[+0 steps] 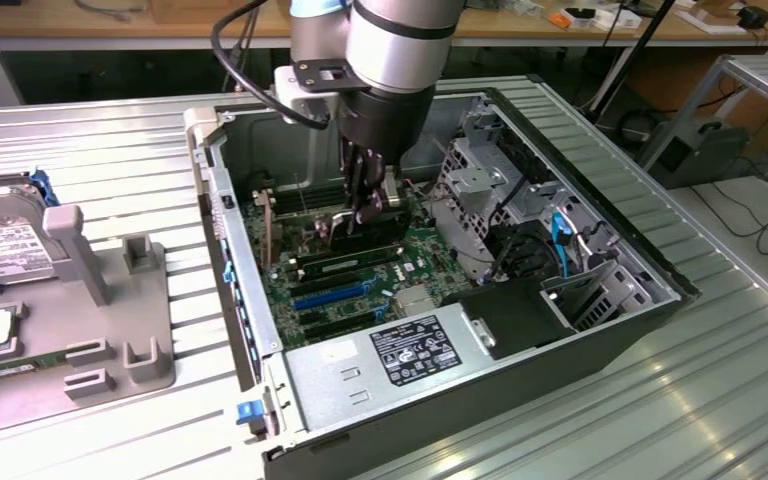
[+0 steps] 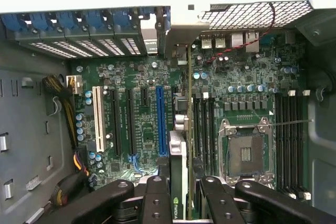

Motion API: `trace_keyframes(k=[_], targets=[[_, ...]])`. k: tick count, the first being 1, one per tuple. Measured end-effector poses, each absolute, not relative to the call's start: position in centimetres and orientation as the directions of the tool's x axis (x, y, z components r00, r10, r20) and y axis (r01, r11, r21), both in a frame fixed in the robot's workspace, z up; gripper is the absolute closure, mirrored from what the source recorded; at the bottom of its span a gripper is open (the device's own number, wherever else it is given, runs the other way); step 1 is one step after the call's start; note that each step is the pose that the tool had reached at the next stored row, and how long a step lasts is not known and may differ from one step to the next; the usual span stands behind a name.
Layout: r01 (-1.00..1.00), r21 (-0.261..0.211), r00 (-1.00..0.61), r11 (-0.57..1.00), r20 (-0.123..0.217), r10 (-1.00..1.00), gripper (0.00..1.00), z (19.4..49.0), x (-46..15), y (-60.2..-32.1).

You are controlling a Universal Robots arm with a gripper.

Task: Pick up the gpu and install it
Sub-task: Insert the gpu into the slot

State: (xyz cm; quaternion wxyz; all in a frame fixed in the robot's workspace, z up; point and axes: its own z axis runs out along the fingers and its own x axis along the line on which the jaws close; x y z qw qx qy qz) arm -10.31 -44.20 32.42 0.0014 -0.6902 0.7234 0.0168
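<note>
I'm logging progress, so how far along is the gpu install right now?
Done: the gpu is picked up and carried into the open computer case. In hand: the gripper holds it edge-on above the motherboard, beside the blue slot. Left: seating it; its bracket end looks not yet down.

Open case (image 1: 598,215) lying on slatted table (image 1: 117,160), motherboard (image 1: 418,270) inside. Gripper (image 1: 364,215) down in case over slots, gpu (image 2: 178,182) upright between its fingers. At exterior view's left, tray (image 1: 104,330) with hard drive (image 1: 4,245).
</note>
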Motion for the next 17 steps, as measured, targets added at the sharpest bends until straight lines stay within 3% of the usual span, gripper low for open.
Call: trace_keyframes(k=[17], targets=[[-0.999,0.016,-0.047,0.047,-0.026,-0.999,0.73,31.1,-10.4,-44.5]])
